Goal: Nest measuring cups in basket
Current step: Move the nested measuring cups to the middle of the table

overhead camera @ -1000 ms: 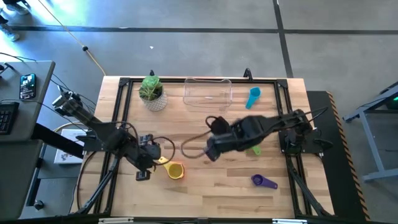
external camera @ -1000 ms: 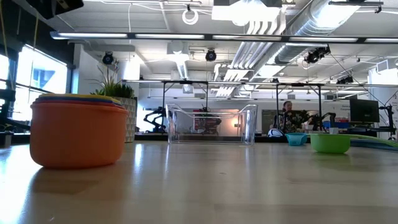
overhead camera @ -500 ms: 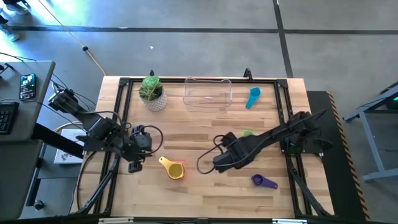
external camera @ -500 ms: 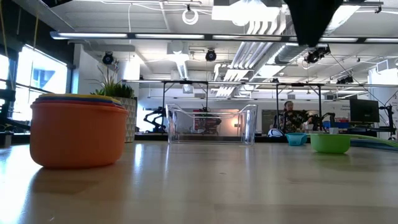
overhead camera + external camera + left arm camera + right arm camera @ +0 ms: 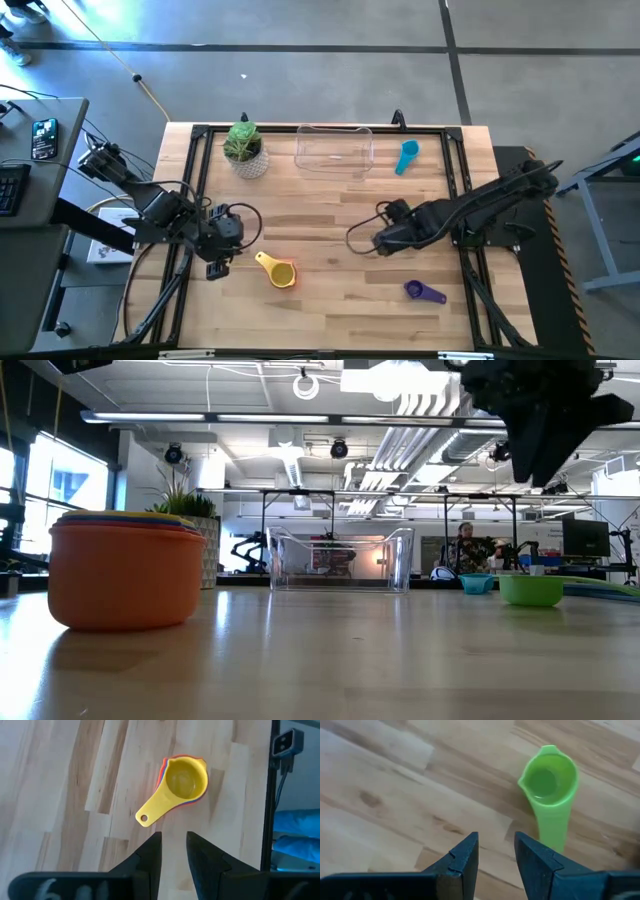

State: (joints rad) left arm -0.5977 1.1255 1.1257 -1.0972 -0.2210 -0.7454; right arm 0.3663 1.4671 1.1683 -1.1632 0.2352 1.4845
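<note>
I see a pale wooden plank counter [image 5: 330, 300] with a black frame along its edges, standing on a grey concrete floor [image 5: 300, 60] crossed by seams. The clear basket [image 5: 334, 149] sits at the middle of the counter's far edge, empty as far as I can tell, with a potted plant [image 5: 245, 148] toward the far left corner. A light blue cup [image 5: 406, 156] lies just right of the basket. The nested stack with the yellow cup [image 5: 277, 271] on top rests on the near half, left of centre, its handle pointing toward my left claw [image 5: 215, 268], which hovers at the left edge, fingers slightly parted and holding nothing. My right claw [image 5: 383, 240] hangs over the middle right of the counter, fingers also a little apart and empty; its wrist view shows the green cup [image 5: 549, 790] lying on the wood ahead of it. A purple cup [image 5: 424, 291] lies toward the near right corner. Across the counter top, the low view takes in an open workshop with ceiling ducts [image 5: 440, 410], strip lights, a bright window on the left, and a person [image 5: 462, 545] far behind.
</note>
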